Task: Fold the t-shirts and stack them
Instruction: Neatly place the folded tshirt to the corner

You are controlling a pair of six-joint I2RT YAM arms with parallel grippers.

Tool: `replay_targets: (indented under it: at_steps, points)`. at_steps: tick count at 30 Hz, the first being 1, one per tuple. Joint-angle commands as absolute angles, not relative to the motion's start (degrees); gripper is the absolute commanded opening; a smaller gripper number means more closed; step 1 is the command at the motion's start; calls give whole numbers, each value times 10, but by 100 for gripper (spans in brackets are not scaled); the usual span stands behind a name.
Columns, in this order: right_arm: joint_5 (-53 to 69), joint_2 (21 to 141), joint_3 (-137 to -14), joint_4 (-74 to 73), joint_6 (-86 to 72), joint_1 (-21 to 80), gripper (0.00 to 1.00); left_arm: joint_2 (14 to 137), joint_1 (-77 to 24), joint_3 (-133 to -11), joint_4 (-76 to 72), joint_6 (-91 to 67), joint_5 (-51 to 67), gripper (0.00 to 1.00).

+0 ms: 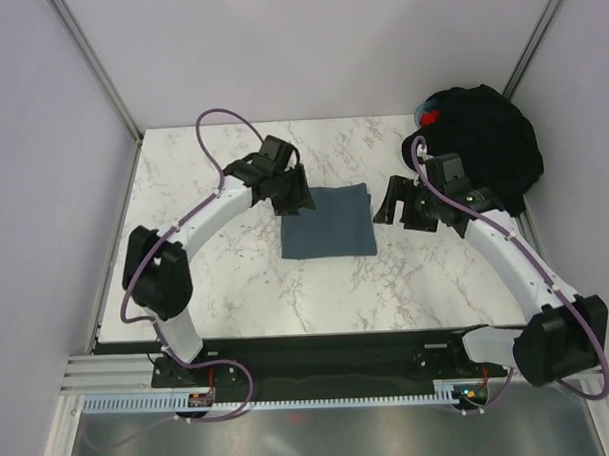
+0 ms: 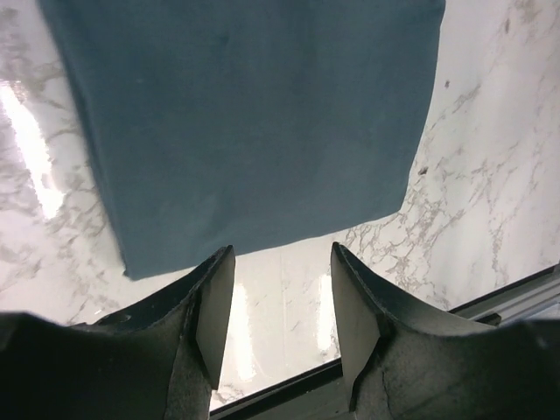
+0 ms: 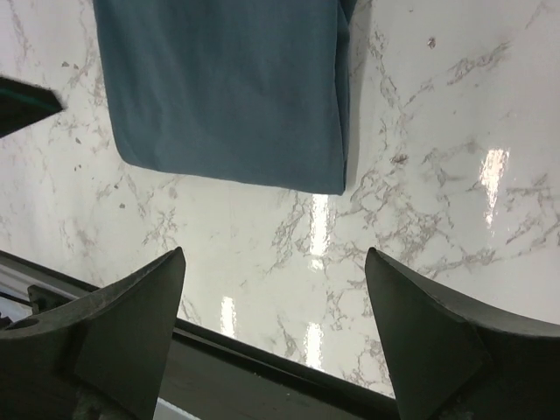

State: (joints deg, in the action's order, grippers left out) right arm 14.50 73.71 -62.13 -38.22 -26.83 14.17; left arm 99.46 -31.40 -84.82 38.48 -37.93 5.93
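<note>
The left arm (image 1: 206,219) and right arm (image 1: 505,249) arch forward and curl inward, facing each other. The left gripper (image 1: 293,193) has its jaws partly spread and empty; the right gripper (image 1: 404,209) gapes wide, holding nothing.

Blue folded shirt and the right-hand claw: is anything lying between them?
Nothing: only bare marble tabletop separates the blue-grey t-shirt from the open right gripper. The right wrist view shows it best.

the top camera looks down from high up, behind the arms (image 1: 209,216), at the whole marble table (image 1: 237,290). each wrist camera sits low and close, looking out past its own fingers (image 2: 214,315). all three see the folded blue-grey t-shirt (image 1: 327,222).
</note>
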Motion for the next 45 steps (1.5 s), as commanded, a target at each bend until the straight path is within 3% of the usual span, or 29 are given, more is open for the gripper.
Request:
replay_targets:
  at_steps: [1, 8, 13, 25, 31, 43, 45]
  points:
    - [123, 658, -602, -403, -279, 145, 92, 1083, -349, -911, 402, -389, 53, 55]
    - [117, 579, -573, -435, -278, 145, 95, 1242, -378, -1004, 403, -383, 73, 54]
    - [118, 552, -550, -453, -272, 145, 95, 1278, -362, -1001, 425, -348, 31, 53]
    - [132, 552, -520, -433, -268, 144, 96, 1270, -184, -1004, 504, -238, -49, 52]
    - [149, 563, -510, -410, -268, 145, 96, 1309, -85, -1070, 505, -148, -46, 51]
    - [213, 609, -497, -356, -265, 145, 96, 1433, -1, -1292, 466, -1, -191, 52]
    - [215, 621, -497, -352, -254, 145, 96, 1453, 18, -1315, 405, 69, -238, 52]
